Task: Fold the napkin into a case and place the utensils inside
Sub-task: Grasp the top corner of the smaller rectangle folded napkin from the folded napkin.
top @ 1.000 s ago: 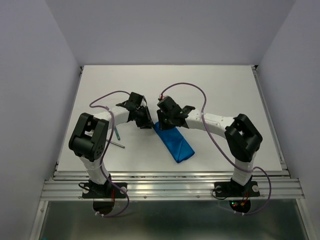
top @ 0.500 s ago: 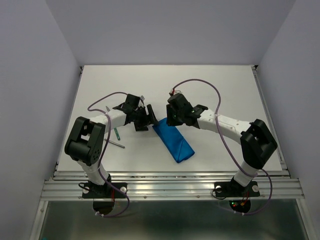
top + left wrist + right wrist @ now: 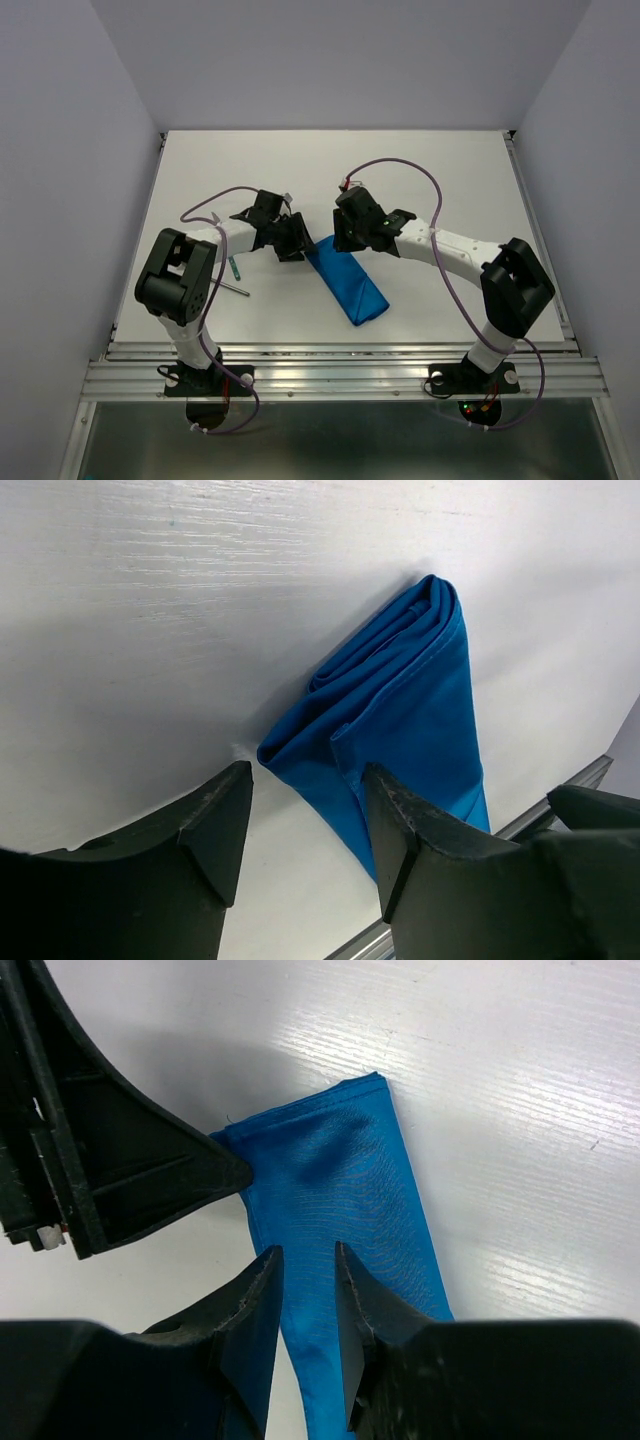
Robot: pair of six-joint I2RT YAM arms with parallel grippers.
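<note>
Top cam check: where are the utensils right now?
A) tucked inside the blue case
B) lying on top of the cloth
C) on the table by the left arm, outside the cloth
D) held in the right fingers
C: the teal-handled utensil and the grey metal utensil lie on the table beside the left arm, apart from the folded blue napkin.

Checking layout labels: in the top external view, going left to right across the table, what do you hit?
utensils → left gripper → folded blue case. The right gripper is left out: it overlaps the case's far end, so its place is unclear.
</note>
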